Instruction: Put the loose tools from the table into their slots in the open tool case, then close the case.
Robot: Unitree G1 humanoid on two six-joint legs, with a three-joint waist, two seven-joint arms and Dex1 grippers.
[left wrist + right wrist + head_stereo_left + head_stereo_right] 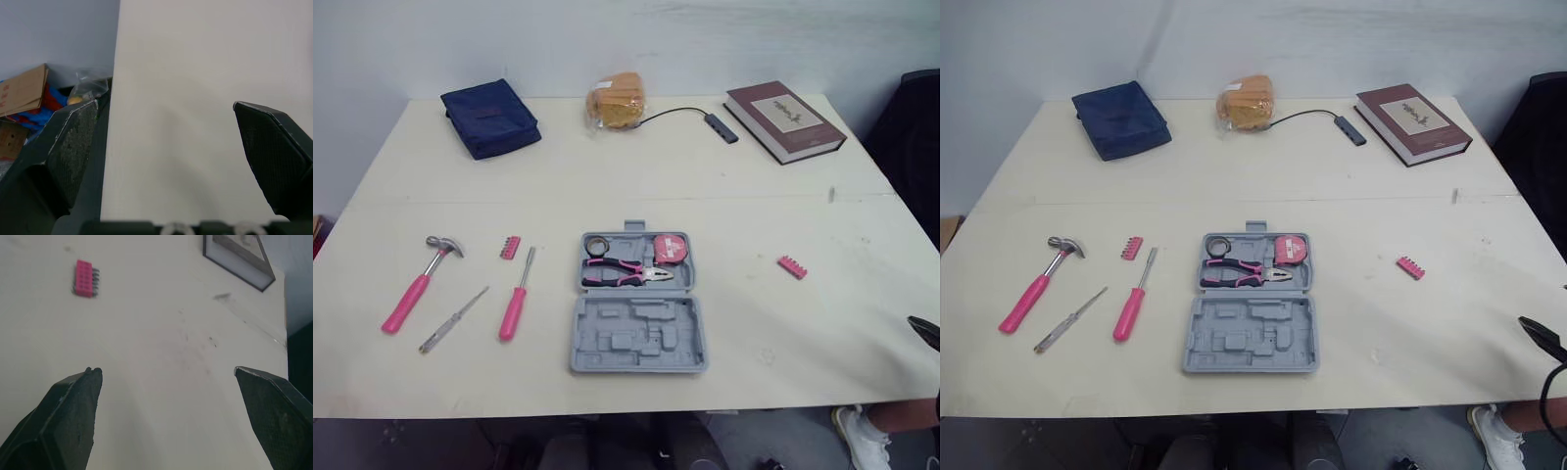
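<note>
- Right gripper (166, 369): fingers spread wide, holding nothing, low over bare table (754, 196) near its right-hand edge.
- Ahead of it a pink bit holder (84, 278) lies alone, with open tabletop between them.
- Farther beyond, a dark red book (785, 119) sits near the far edge.
- Left gripper (164, 105): fingers also wide and empty, straddling the table's side edge. A cardboard box (22, 90) sits on the floor past it.
- The open grey tool case (638, 304) lies mid-table, well to the right gripper's left, with pliers (626, 273) and tape measure (670, 247) seated inside.
- Past the case from that gripper lie a screwdriver (517, 299), second bit holder (510, 247), thin probe (453, 320) and hammer (416, 286), spaced apart.
- Along the far edge: blue pouch (490, 117), bagged bread (617, 101).
</note>
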